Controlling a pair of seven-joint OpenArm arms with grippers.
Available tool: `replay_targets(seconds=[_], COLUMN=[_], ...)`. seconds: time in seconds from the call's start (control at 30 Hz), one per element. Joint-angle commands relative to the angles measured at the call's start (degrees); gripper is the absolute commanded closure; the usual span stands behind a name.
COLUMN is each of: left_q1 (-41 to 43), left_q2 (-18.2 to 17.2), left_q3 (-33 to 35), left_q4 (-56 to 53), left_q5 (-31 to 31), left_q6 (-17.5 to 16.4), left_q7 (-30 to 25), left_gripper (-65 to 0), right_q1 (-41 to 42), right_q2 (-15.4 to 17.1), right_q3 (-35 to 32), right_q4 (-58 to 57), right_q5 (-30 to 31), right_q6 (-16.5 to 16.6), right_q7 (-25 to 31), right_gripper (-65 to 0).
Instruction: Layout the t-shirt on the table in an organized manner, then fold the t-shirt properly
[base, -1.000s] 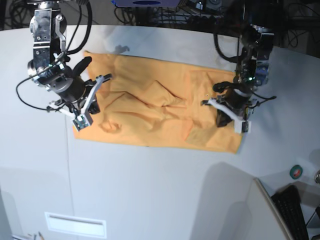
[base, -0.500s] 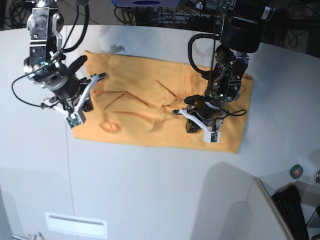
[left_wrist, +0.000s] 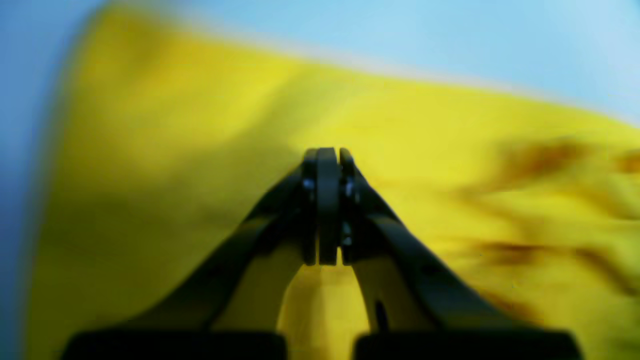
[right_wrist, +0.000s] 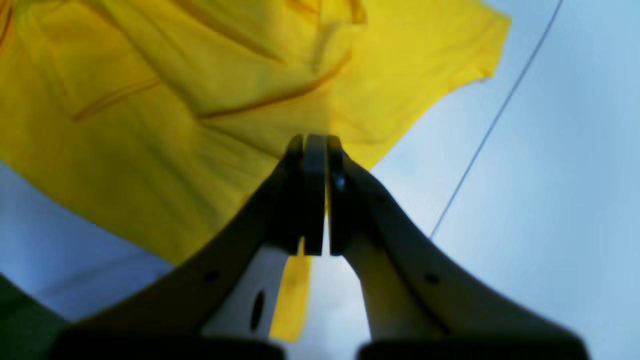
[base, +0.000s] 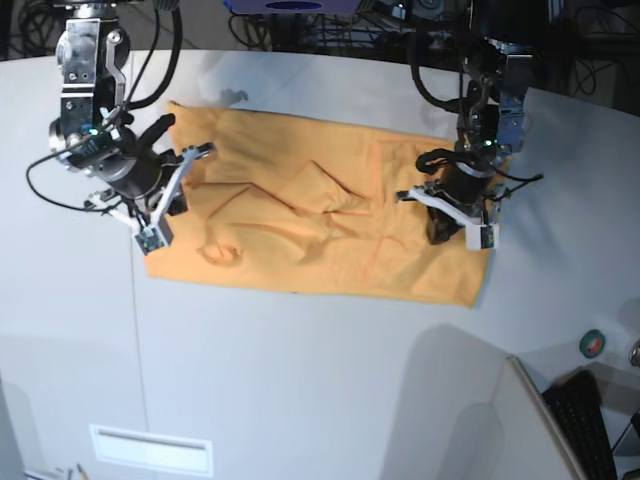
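Observation:
The orange t-shirt (base: 300, 210) lies spread sideways on the pale table (base: 320, 380), with wrinkles and a raised fold near its middle. My left gripper (base: 440, 228) is down on the shirt's right part with its jaws shut. In the left wrist view the left gripper (left_wrist: 327, 155) shows shut over blurred fabric (left_wrist: 200, 125), with no cloth visibly pinched. My right gripper (base: 172, 208) sits at the shirt's left edge. In the right wrist view the right gripper (right_wrist: 315, 142) is also shut, over the shirt's (right_wrist: 150, 100) border beside bare table (right_wrist: 550, 200).
A thin dark seam (right_wrist: 490, 125) crosses the table left of the shirt. A green tape roll (base: 593, 343) and a black keyboard (base: 590, 420) sit at the right front. A white label (base: 150, 450) lies near the front edge. Cables crowd the back.
The left arm swept in over the shirt's middle half a second ago and has come back to the right part. The right gripper edged slightly left. The shirt's outline looks unchanged.

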Motion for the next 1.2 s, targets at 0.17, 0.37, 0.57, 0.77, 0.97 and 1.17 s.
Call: replay_targets(seconds=[0.17, 0.37, 0.57, 0.77, 0.97, 1.17], left_q1=[-5.7, -10.3, -6.6, -2.4, -2.1, -5.6], left_q2=[0.3, 0.5, 0.3, -2.4, -7.4, -8.6], left_q3=[-0.6, -0.6, -1.4, -8.7, -16.8, -21.8], left_q4=[-8.6, -11.1, -3.9, 0.1, -3.1, -12.2], left_q5=[-0.3, -0.2, -0.7, -0.8, -0.9, -0.8], left_q6=[-0.9, -0.9, -0.9, -1.0, -1.4, -6.9], left_q7=[-1.6, -1.4, -1.3, -1.3, -1.3, -1.3], left_gripper=[0.0, 0.0, 0.0, 0.0, 0.0, 0.0], right_q1=[5.9, 10.5, 12.3, 12.3, 12.3, 12.3], right_q2=[-1.0, 4.5, 6.7, 6.7, 7.3, 7.1], right_q3=[13.7, 18.5, 18.4, 14.0, 8.9, 8.8], right_q4=[-4.2, -18.5, -28.9, -32.5, -36.7, -37.4], right_q5=[19.0, 35.8, 40.0, 39.9, 39.9, 40.0], right_q6=[0.3, 0.3, 0.3, 0.3, 0.1, 0.2], right_q7=[-9.2, -13.7, -14.0, -13.0, -8.4, -8.9], right_gripper=[-27.6, -38.4, -38.7, -38.7, -38.6, -38.6])
